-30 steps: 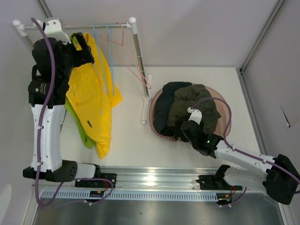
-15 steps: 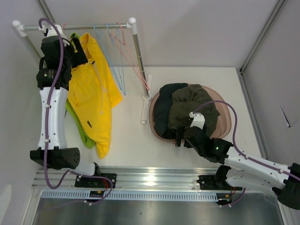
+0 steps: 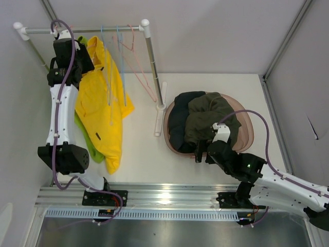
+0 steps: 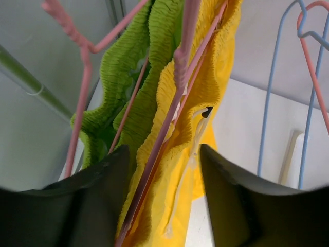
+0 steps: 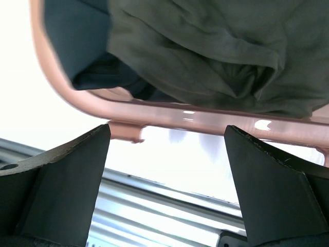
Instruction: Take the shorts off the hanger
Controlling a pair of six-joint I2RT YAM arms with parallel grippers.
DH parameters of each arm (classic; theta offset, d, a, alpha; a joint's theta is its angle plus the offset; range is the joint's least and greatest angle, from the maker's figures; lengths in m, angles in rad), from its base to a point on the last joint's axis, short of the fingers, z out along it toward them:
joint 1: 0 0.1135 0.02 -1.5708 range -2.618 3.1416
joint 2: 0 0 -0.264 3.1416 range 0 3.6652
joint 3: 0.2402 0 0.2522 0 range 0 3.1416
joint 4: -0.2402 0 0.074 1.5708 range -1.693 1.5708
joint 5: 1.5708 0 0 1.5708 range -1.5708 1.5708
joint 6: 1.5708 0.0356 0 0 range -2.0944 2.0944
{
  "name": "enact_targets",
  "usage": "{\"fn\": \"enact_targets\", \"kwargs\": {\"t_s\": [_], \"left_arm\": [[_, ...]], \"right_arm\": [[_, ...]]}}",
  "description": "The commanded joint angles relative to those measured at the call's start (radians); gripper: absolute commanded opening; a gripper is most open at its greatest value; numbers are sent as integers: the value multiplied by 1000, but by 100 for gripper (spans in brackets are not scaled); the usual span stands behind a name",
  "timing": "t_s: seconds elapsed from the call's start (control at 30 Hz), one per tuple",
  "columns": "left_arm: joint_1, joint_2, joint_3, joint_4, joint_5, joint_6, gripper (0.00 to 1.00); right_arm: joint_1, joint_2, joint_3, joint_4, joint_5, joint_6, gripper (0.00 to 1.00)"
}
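Note:
The yellow shorts (image 3: 100, 98) hang on a pink hanger (image 4: 180, 67) at the left of the rack rail (image 3: 97, 28). The lime green shorts (image 3: 85, 141) hang just behind them. My left gripper (image 3: 83, 51) is up at the rail and open. In the left wrist view (image 4: 164, 206) its jaws stand on either side of the yellow waistband (image 4: 205, 98) and the pink hanger, with the green shorts (image 4: 123, 67) to the left. The black shorts (image 3: 180, 118) and the dark olive-grey shorts (image 3: 211, 116) lie in a pink basin (image 3: 248, 128). My right gripper (image 3: 202, 152) is open and empty at the basin's near rim (image 5: 205, 121). The orange shorts are not in view.
Empty blue hangers (image 3: 117, 56) and pink hangers (image 3: 141, 67) hang on the rail to the right of the yellow shorts. The rack's upright post (image 3: 153, 72) and its foot (image 3: 159, 116) stand between the hanging shorts and the basin. A metal rail (image 3: 169, 198) runs along the near edge.
My left arm has swung down, closer to the yellow waistband. My right gripper has drawn back from the basin toward the near edge. The empty hangers have swung.

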Motion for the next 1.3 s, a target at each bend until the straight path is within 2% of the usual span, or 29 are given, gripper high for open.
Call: {"fn": "enact_targets", "kwargs": {"t_s": [0.0, 0.07, 0.17, 0.2, 0.3, 0.4, 0.73, 0.97, 1.07, 1.1, 1.13, 1.2, 1.23, 1.27], "left_arm": [[12, 22, 56, 34, 56, -19, 58], [12, 33, 64, 32, 58, -30, 51], [12, 23, 35, 63, 49, -33, 30], [14, 23, 36, 61, 46, -33, 19], [12, 20, 41, 60, 38, -36, 3], [12, 19, 61, 54, 38, -38, 0], [3, 30, 188, 0, 50, -35, 0], [-23, -22, 300, -66, 36, -39, 0], [-43, -74, 306, -95, 24, -44, 0], [-49, -89, 305, -113, 18, -53, 0], [-61, -123, 276, -117, 15, -56, 0], [-72, -163, 244, -117, 15, -68, 0], [-74, -201, 181, -111, 18, -73, 0], [-75, -221, 159, -100, 22, -79, 0]], "right_arm": [[30, -41, 87, -43, 52, 30, 99], [45, -53, 116, -59, 65, 30, 99], [61, -60, 142, -76, 81, 35, 99], [67, -64, 147, -76, 84, 36, 99], [77, -61, 156, -75, 89, 35, 99], [88, -55, 162, -70, 93, 36, 99], [130, -27, 193, -70, 136, 33, 99], [131, 40, 334, -58, 179, -82, 99], [131, 87, 388, 18, 126, -169, 99], [131, 101, 418, 93, 95, -195, 100], [133, 118, 434, 133, 20, -249, 99], [154, 204, 508, 242, -70, -290, 100], [169, 242, 547, 270, -83, -333, 100], [217, 341, 594, 290, -83, -358, 99]]}}
